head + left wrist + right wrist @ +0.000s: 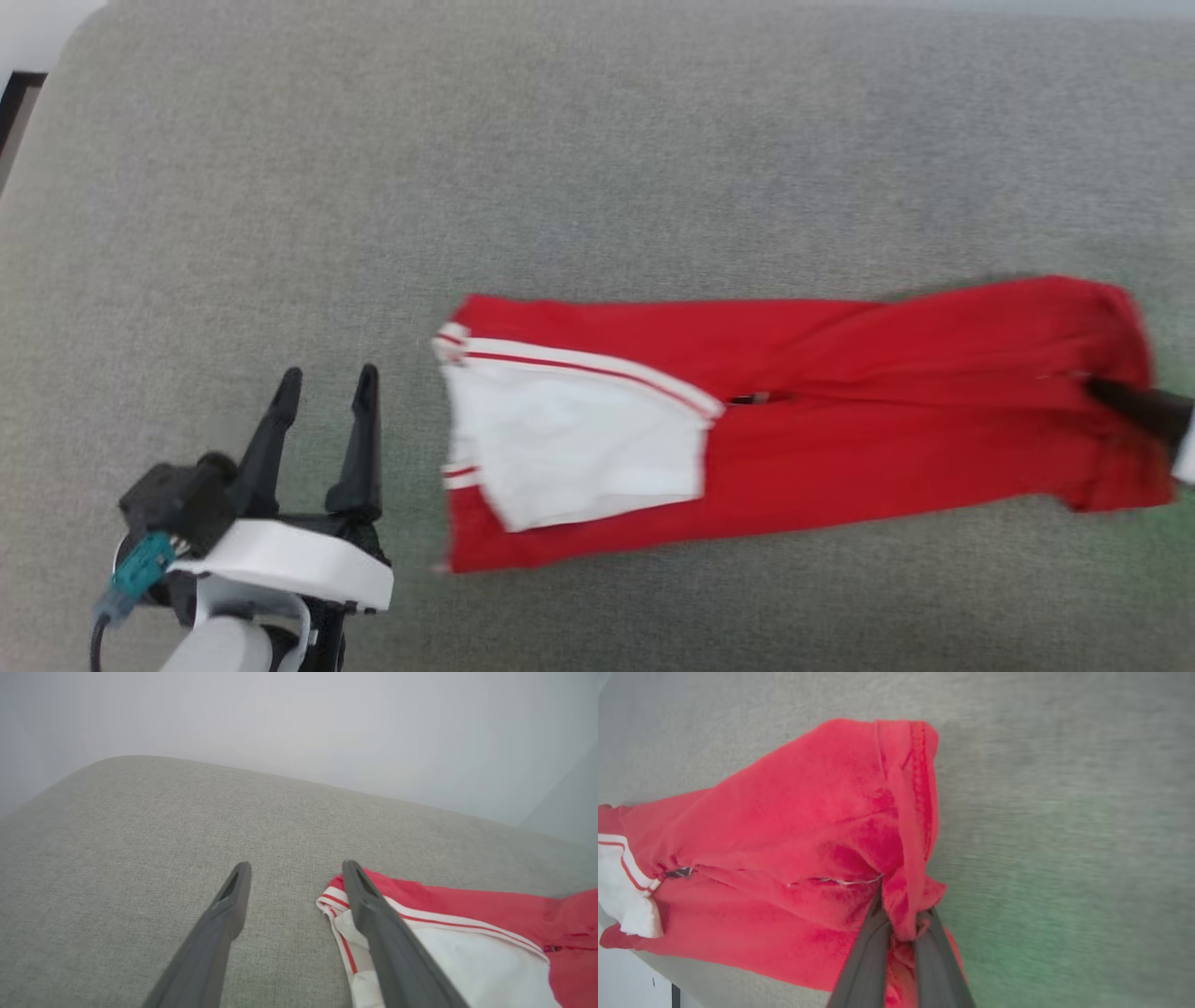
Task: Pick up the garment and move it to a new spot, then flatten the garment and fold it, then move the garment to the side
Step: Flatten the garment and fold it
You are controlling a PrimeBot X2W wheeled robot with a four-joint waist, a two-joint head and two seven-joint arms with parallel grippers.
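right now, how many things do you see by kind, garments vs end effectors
garment: 1
end effectors: 2 (left end effector open, right end effector shut on the garment)
total: 3

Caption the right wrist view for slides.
The right gripper shut on the garment by its red edge, over a grey surface.

Bare indoor room: grey upholstered surface (597, 140), blank pale wall (299, 714)
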